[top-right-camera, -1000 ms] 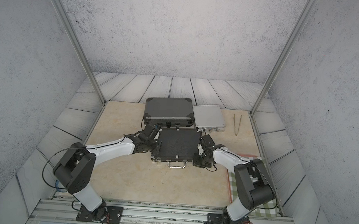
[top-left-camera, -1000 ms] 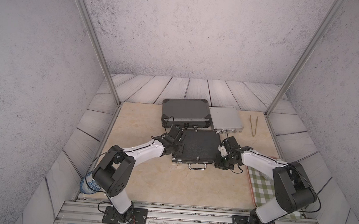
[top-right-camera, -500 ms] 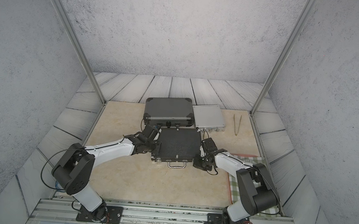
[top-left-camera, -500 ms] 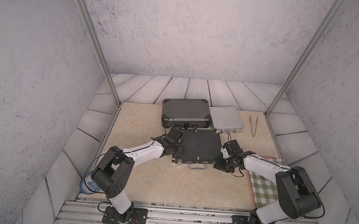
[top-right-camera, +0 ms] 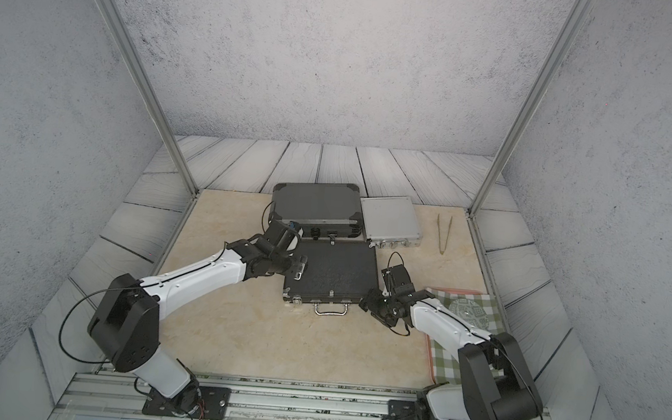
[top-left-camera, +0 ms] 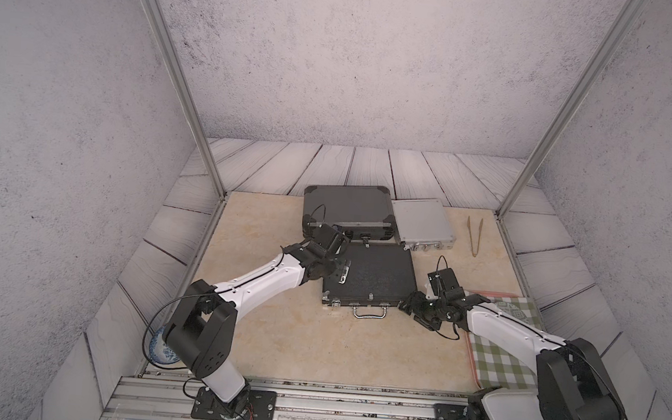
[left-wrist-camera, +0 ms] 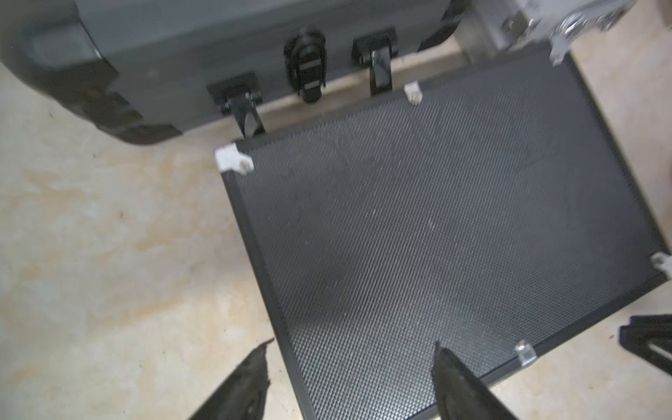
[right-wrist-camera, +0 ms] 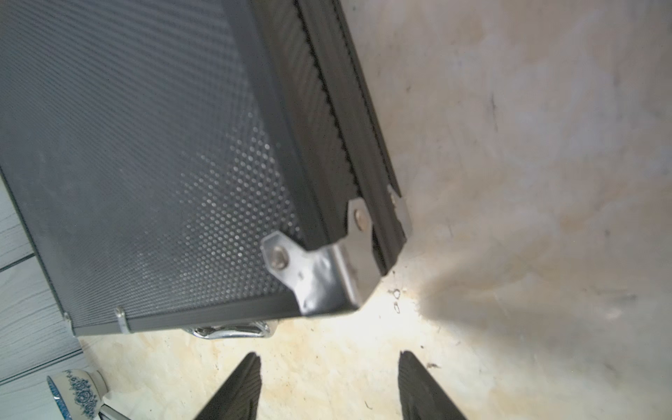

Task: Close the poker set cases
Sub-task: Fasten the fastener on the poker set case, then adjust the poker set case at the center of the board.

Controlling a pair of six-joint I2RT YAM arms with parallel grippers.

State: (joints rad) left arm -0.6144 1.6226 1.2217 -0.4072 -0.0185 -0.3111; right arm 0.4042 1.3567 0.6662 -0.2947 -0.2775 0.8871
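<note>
The flat black textured case [top-left-camera: 370, 277] [top-right-camera: 333, 272] lies mid-table with its lid down and its metal handle [top-left-camera: 369, 313] toward me. Behind it stand the large dark-grey case [top-left-camera: 346, 210] and the small silver case [top-left-camera: 421, 224], both lids down. My left gripper [top-left-camera: 342, 271] [left-wrist-camera: 352, 343] hangs open over the black case's left edge [left-wrist-camera: 254, 254], one finger above the lid and one above the table. My right gripper [top-left-camera: 406, 307] [right-wrist-camera: 329, 354] is open and holds nothing, just off the case's near right metal corner [right-wrist-camera: 320, 276].
Wooden tongs [top-left-camera: 473, 236] lie at the back right. A green checked cloth on a tray [top-left-camera: 499, 355] sits under my right arm. A blue-patterned bowl [top-left-camera: 161, 349] is by the left arm's base. Two black latches [left-wrist-camera: 380, 72] stick out from the dark-grey case's front.
Both grippers have opened from shut. The right one has turned in place by the black case's near right corner. The left stays at the left edge.
</note>
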